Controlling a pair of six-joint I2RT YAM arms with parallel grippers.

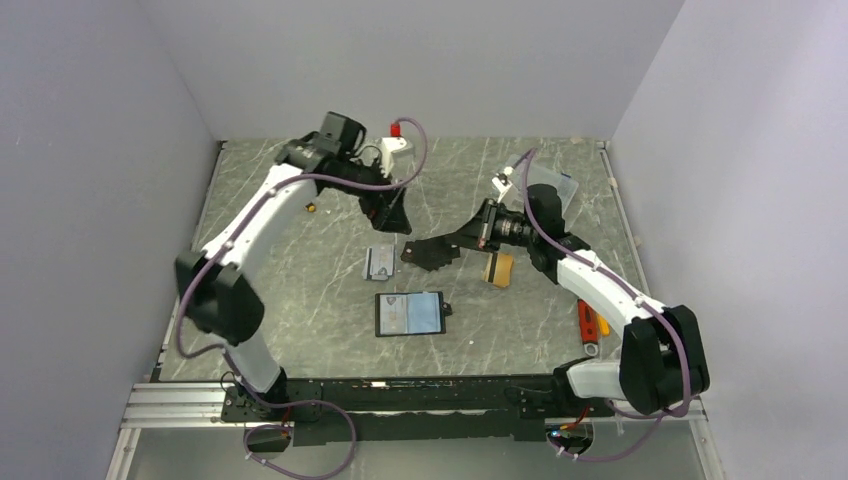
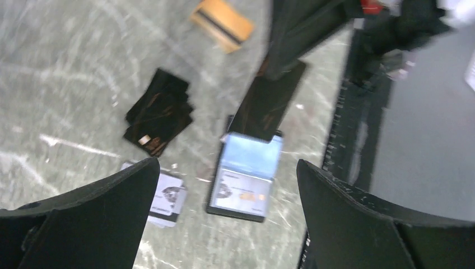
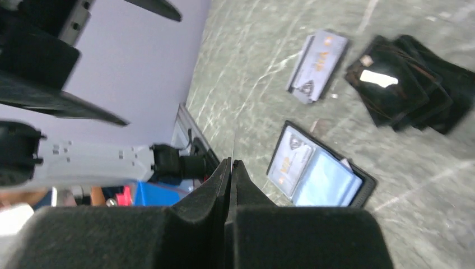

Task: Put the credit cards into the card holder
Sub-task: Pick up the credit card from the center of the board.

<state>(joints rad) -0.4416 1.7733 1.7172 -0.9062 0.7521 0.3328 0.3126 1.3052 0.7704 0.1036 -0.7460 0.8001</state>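
Note:
The card holder [image 1: 409, 313] [image 2: 246, 176] [image 3: 320, 175] lies open on the table, pale blue inside, with a card in one pocket. A thin dark credit card [image 2: 266, 103] hangs in the air beyond the holder with my right gripper [image 1: 462, 240] [image 3: 231, 163] shut on it; it shows edge-on in the right wrist view. An orange-tan credit card [image 1: 497, 268] [image 2: 222, 22] with a black stripe lies right of the holder. A grey-white card [image 1: 379, 262] [image 2: 162, 199] [image 3: 316, 64] lies beyond the holder. My left gripper [image 1: 392, 212] [image 2: 227, 224] hovers open and empty above them.
A fanned black stack [image 1: 425, 255] [image 2: 159, 112] [image 3: 403, 84] lies between the grey-white card and the right gripper. An orange-handled tool [image 1: 590, 325] rests at the near right. A clear container [image 1: 555, 190] stands at the back.

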